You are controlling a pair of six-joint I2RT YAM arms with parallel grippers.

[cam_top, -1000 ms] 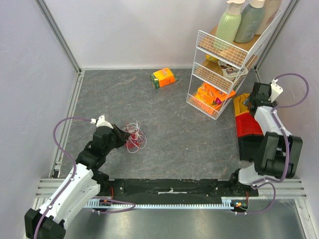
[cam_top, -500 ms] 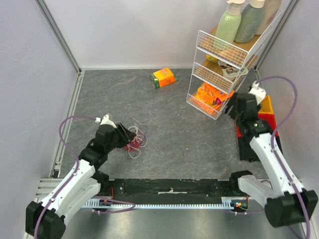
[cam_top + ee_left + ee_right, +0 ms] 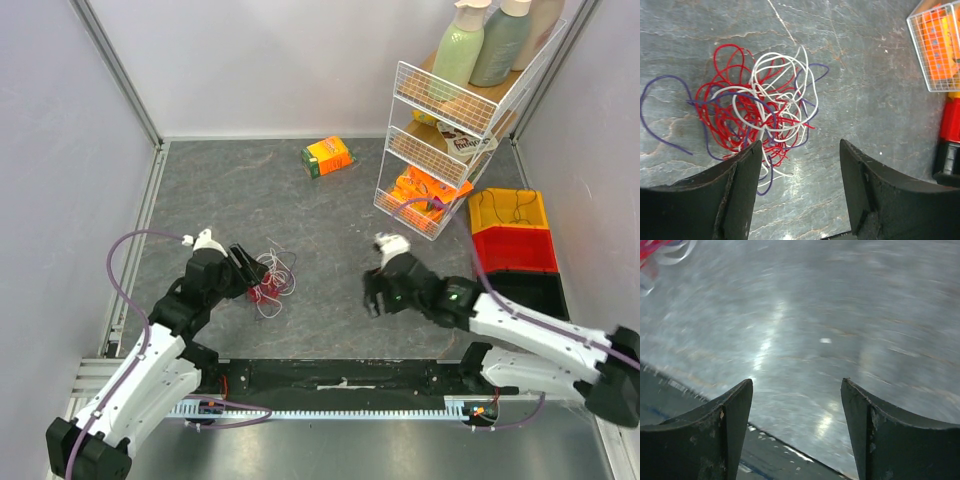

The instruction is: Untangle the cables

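Right pincer [image 3: 372, 297] found swung from bins [image 3: 510, 240] to mid-table [image 3: 330, 215]; jaws apart, nothing held. Left pincer [image 3: 800, 147] spread; cables [image 3: 757, 107] lying just beyond its tips, far ahead-left of right one. Judged staged for two-sided pull.

One camera looks down from behind me onto the table [image 3: 340, 210]. My wrist cameras face it closely, both catching the cables [image 3: 757, 107].

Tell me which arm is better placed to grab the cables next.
Left, likely. The left claw, open, sits right at the cables, the tangle just ahead. The right claw, also open, hangs apart over bare table, the tangle barely in its view.
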